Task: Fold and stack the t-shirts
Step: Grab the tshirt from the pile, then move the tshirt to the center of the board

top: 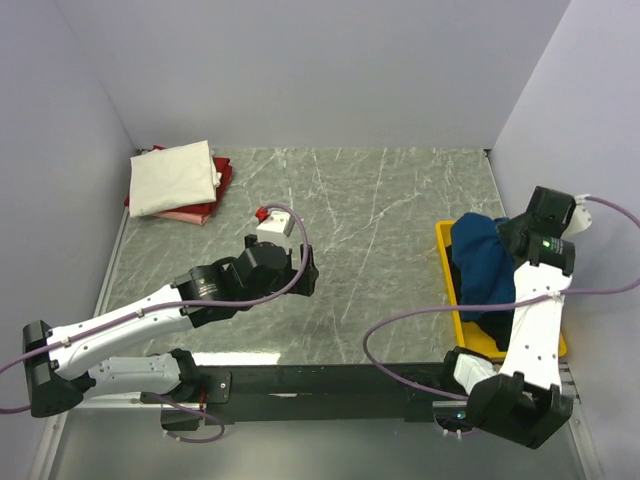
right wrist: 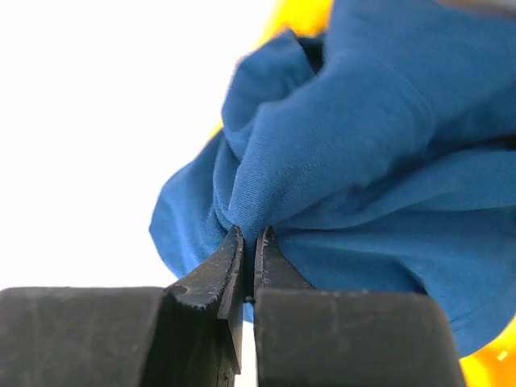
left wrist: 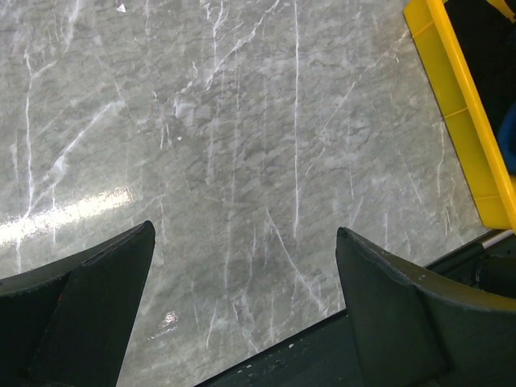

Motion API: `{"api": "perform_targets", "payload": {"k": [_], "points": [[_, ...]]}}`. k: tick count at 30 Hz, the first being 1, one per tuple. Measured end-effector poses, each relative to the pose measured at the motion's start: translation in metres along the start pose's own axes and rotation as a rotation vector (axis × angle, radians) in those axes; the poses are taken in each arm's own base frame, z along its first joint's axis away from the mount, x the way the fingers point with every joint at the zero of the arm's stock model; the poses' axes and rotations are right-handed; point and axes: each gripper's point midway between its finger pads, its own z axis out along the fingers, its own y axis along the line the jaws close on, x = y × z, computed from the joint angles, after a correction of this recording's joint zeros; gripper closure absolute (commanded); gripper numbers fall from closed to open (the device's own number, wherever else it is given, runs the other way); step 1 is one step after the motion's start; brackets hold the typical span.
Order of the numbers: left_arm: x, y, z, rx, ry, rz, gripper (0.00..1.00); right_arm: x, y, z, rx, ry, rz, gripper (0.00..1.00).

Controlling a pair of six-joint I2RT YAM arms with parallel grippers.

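A crumpled dark blue t-shirt (top: 482, 262) lies bunched in the yellow tray (top: 444, 240) at the right. My right gripper (right wrist: 251, 234) is shut on a fold of this blue t-shirt (right wrist: 363, 145), pinching the cloth between its tips. At the back left, a folded cream t-shirt (top: 174, 177) rests on a folded red t-shirt (top: 222, 178). My left gripper (top: 305, 270) hovers over the middle of the table, open, with only bare marble between its fingers (left wrist: 387, 290).
A small white box with a red part (top: 272, 219) is part of my left arm's wrist. The yellow tray's edge (left wrist: 463, 121) shows at the right of the left wrist view. Grey walls close in the table at back and sides.
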Motion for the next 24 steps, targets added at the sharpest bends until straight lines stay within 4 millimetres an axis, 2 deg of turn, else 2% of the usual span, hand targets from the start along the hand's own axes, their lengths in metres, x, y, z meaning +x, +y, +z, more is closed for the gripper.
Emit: {"api": "perform_targets", "payload": {"k": [6,10,12,14,17,19,22,23,24], "points": [[-0.012,-0.001,-0.011,0.026,-0.04,-0.025,0.01,-0.029,0.045,-0.054,-0.212,-0.041,-0.003,1.0],[-0.027,0.003,-0.023,0.04,-0.09,-0.055,0.01,-0.034,0.079,-0.092,-0.37,-0.021,-0.034,1.0],[-0.032,0.006,-0.025,0.031,-0.108,-0.067,0.0,-0.03,0.1,-0.113,-0.449,-0.002,-0.071,1.0],[-0.038,0.01,-0.026,0.016,-0.125,-0.078,0.0,-0.016,0.128,-0.14,-0.555,0.032,-0.136,1.0],[-0.044,0.019,-0.026,-0.01,-0.144,-0.098,0.01,0.016,0.162,-0.18,-0.713,0.111,-0.23,1.0],[-0.049,0.026,-0.028,-0.027,-0.16,-0.122,0.01,0.043,0.176,-0.202,-0.797,0.179,-0.292,1.0],[-0.06,0.039,-0.033,-0.057,-0.2,-0.172,0.01,0.081,0.187,-0.221,-0.864,0.269,-0.381,1.0],[-0.064,0.044,-0.036,-0.066,-0.214,-0.193,0.01,0.093,0.189,-0.224,-0.878,0.293,-0.411,0.97],[-0.068,0.048,-0.038,-0.074,-0.228,-0.212,0.0,0.106,0.192,-0.225,-0.894,0.319,-0.443,0.8]]}}
